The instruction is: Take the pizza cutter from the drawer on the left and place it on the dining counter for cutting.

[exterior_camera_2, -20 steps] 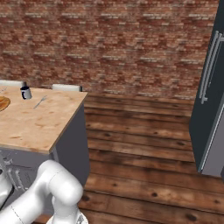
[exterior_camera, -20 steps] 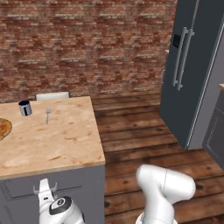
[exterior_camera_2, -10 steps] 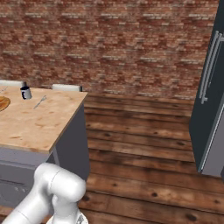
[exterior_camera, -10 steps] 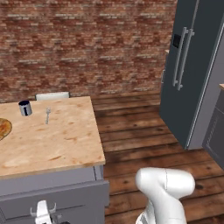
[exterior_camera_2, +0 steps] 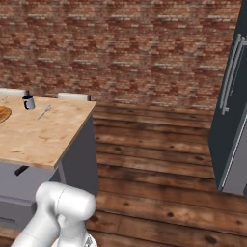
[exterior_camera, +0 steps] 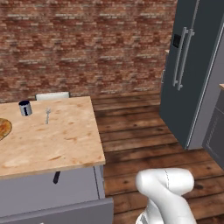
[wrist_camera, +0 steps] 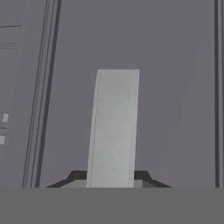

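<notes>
So the gripper [wrist_camera: 112, 177] was clamped tight on the silver bar handle [wrist_camera: 113, 127] of the drawer [wrist_camera: 175, 109], the pale flat strip running straight up between the two dark fingertips [wrist_camera: 74, 178] in the hand view. Around it was the drawer's plain dark grey front, matte and smooth, with thin seam lines down both sides.

Compared with a second earlier, the arm had swung lower: the white hand that showed beside the cabinet in the left base view was gone below the frame. A grey slab, the drawer front [exterior_camera: 61, 214], stuck out further along the bottom of that view, so the drawer had come open a bit.

Above it sat the dining counter [exterior_camera: 57, 146], a big rectangle of pale tan wood grain with reddish streaks on a dark grey base. On it, well apart from the drawer, were a small dark cup [exterior_camera: 25, 108], a fork [exterior_camera: 47, 115] just beside it and the edge of a pizza [exterior_camera: 3, 130] at the left. The pizza cutter's black handle could be made out in the open drawer
</notes>
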